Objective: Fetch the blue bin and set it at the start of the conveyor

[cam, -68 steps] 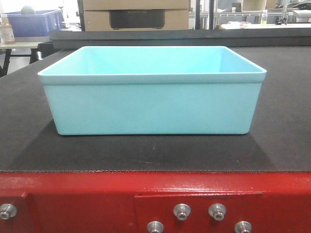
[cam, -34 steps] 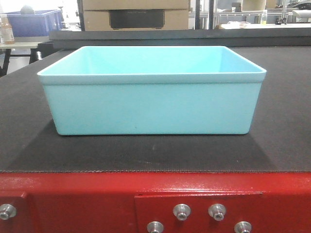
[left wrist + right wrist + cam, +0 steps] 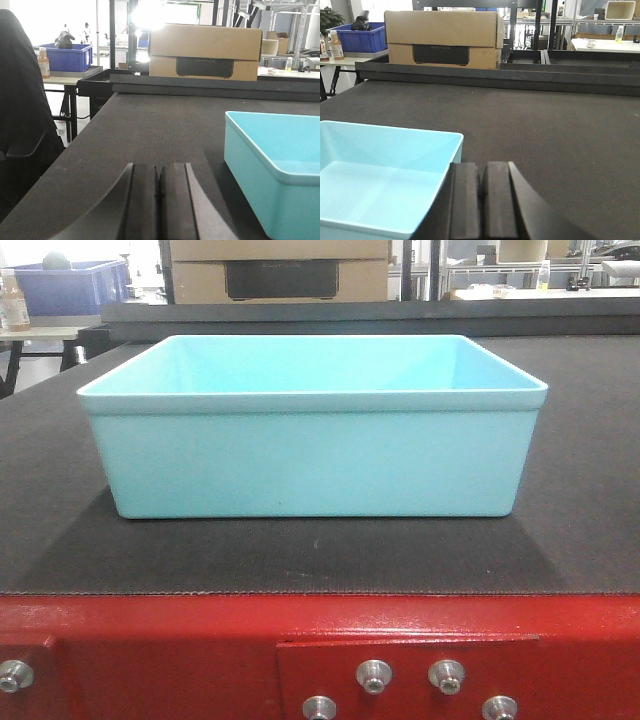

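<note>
The blue bin (image 3: 312, 450), a light turquoise tub, stands empty and upright on the dark textured belt (image 3: 580, 490) of the conveyor start, just behind the red frame (image 3: 150, 640) with its silver bolts (image 3: 374, 675). Neither gripper shows in the front view. In the left wrist view my left gripper (image 3: 158, 172) is shut and empty, low over the belt, with the blue bin (image 3: 280, 155) to its right and apart from it. In the right wrist view my right gripper (image 3: 481, 172) is shut and empty, beside the right wall of the blue bin (image 3: 380, 170).
A raised black rail (image 3: 495, 75) crosses the belt's far end, with a cardboard box (image 3: 205, 50) behind it. A dark blue crate (image 3: 67, 56) and a bottle (image 3: 44, 62) stand on a side table at the far left. A dark shape (image 3: 20, 110) fills the left edge.
</note>
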